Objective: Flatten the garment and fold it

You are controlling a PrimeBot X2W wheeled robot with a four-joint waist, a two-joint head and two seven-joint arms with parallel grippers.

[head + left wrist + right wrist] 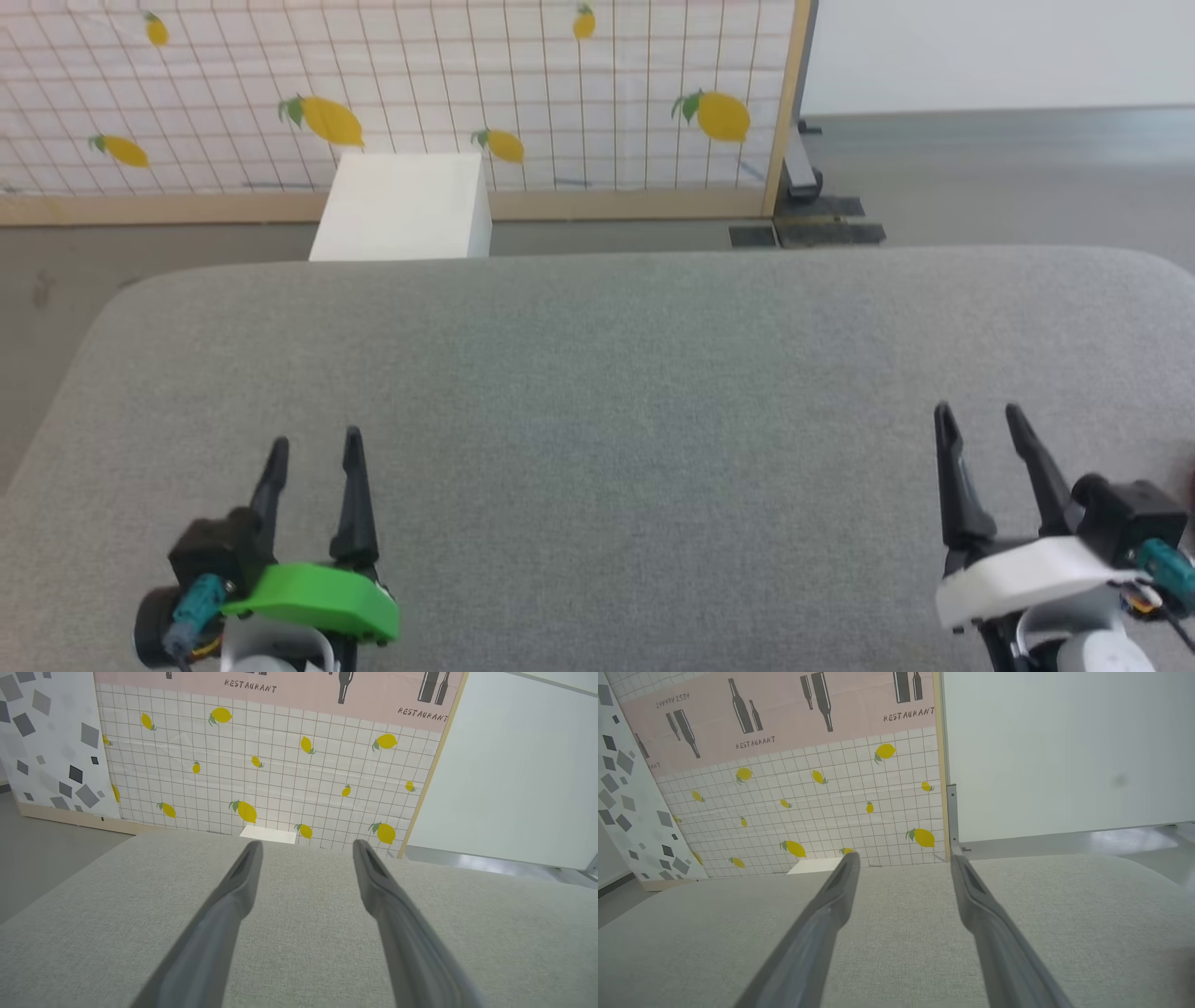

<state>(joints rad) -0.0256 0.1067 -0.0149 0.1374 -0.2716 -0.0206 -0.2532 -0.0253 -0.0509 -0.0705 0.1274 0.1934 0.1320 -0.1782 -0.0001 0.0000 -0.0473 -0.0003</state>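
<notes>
The garment is out of view. My left gripper (316,439) rests at the lower left over the grey fabric surface (597,373), its two dark fingers spread apart with nothing between them. At the lower right, my right gripper (978,409) is likewise open and empty. In the left wrist view, the left gripper (307,843) has its fingers wide apart above bare grey fabric (303,933). The right wrist view gives the same for the right gripper (904,856). A small dark reddish blur (1190,481) touches the right edge of the head view; I cannot tell what it is.
The grey padded surface has rounded far corners and drops to a grey floor (980,177). Beyond its far edge stands a white box (401,210), and behind that a tiled panel with lemon prints (467,84) in a wooden frame.
</notes>
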